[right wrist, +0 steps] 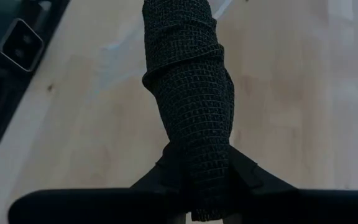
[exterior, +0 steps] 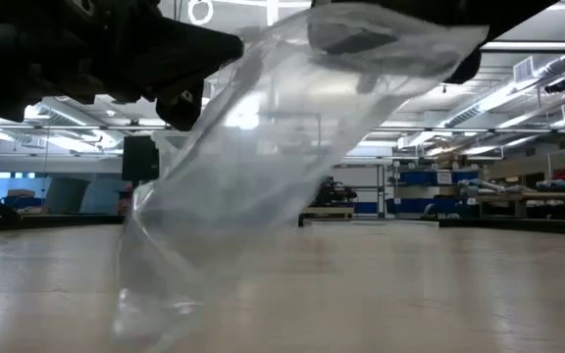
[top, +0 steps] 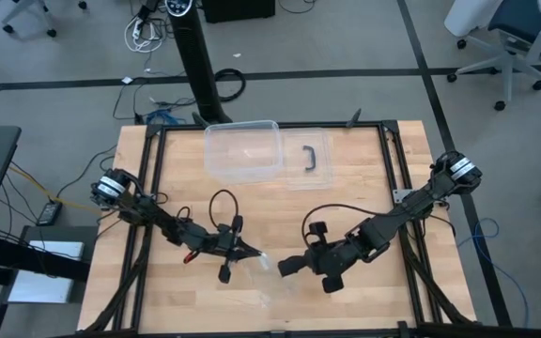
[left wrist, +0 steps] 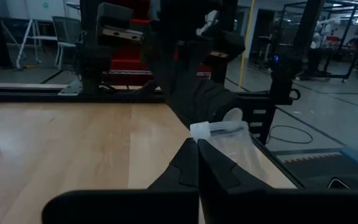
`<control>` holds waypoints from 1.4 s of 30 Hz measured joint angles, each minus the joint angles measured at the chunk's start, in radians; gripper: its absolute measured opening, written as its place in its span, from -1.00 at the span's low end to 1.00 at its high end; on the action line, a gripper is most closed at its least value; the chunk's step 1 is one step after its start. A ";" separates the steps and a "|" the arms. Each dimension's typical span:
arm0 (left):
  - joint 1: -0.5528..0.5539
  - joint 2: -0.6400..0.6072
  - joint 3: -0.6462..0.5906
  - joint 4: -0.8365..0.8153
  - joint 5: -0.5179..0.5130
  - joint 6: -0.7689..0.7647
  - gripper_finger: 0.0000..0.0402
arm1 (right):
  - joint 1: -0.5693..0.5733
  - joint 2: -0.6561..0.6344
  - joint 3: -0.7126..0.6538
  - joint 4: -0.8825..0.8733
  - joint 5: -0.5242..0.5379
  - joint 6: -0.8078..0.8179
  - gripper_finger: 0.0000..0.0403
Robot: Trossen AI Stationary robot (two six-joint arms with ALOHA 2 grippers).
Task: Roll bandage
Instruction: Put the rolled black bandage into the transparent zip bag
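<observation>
The bandage (right wrist: pixel 191 106), a black mesh-textured roll, is sitting clamped between the fingers of the right end effector (right wrist: pixel 194 177), sticking out forward past the fingertips above the wooden worktop (right wrist: pixel 291 124). Just ahead of it, the left end effector (left wrist: pixel 197 146) is pinching the top edge of a clear plastic bag (exterior: pixel 233 186) with its fingers pressed together, so the bag is hanging down from it with its lower end resting crumpled on the worktop. The two end effectors are facing each other closely, the bag's mouth between them. The main risk, as I judge it, is the roll catching the bag's limp lip instead of entering, folding the opening shut. The grip is taking only the roll's near end, so a nudge could tilt it or loosen its outer wrap. A thin pinch on slick film could also slip, dropping the bag.
</observation>
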 joint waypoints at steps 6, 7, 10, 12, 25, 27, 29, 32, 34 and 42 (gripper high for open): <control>0.000 0.000 0.046 -0.062 0.008 0.008 -1.00 | -0.027 0.003 0.000 -0.002 -0.061 0.022 -0.74; 0.000 0.000 0.049 -0.062 0.008 0.011 -1.00 | -0.033 0.003 0.000 -0.009 -0.068 0.027 -0.74; 0.000 0.000 0.052 -0.065 0.008 0.013 -1.00 | -0.046 0.003 0.000 -0.011 -0.087 0.034 -0.74; 0.002 0.000 0.052 -0.063 0.008 0.013 -1.00 | -0.053 0.003 0.000 -0.011 -0.112 0.035 -0.74; 0.042 0.000 0.198 -0.285 0.012 0.008 -1.00 | -0.101 0.004 0.000 -0.016 -0.224 0.072 -0.74; 0.044 0.000 0.236 -0.345 -0.008 0.015 -1.00 | -0.108 0.004 0.000 -0.025 -0.224 0.098 -0.75; 0.044 0.000 0.269 -0.398 -0.032 0.037 -1.00 | -0.116 0.004 0.000 -0.040 -0.226 0.131 -0.75; 0.046 0.000 0.307 -0.457 -0.054 0.048 -1.00 | -0.124 0.004 0.000 -0.068 -0.233 0.184 -0.74; 0.046 0.000 0.325 -0.480 -0.075 0.060 -1.00 | -0.128 0.004 0.000 -0.085 -0.233 0.205 -0.74; 0.045 0.000 0.372 -0.571 -0.156 0.067 -1.00 | -0.134 0.004 0.000 -0.004 -0.293 0.223 -0.75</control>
